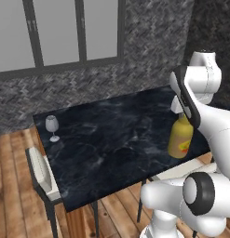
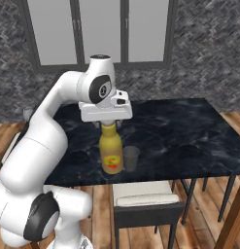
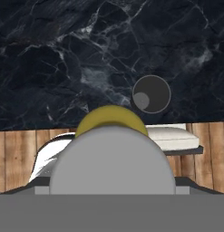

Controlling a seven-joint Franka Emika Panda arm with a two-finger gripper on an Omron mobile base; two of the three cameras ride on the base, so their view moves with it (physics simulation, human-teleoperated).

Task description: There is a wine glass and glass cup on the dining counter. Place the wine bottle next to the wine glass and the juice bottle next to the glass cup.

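The juice bottle (image 2: 111,152) stands on the bench (image 2: 189,131) directly under the pincer (image 2: 108,123), glass cup (image 2: 131,158) just beside it — that half looks done. The pincer is closed snugly around the cap, gripping or very nearly so. The wine glass (image 1: 52,126) stands far off, alone — wine half remains.

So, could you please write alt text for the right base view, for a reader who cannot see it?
A white robot arm reaches down over a yellow juice bottle standing on the black marbled dining counter, right beside a short glass cup. Its gripper sits at the bottle's neck. A cushioned chair is tucked under the near edge.
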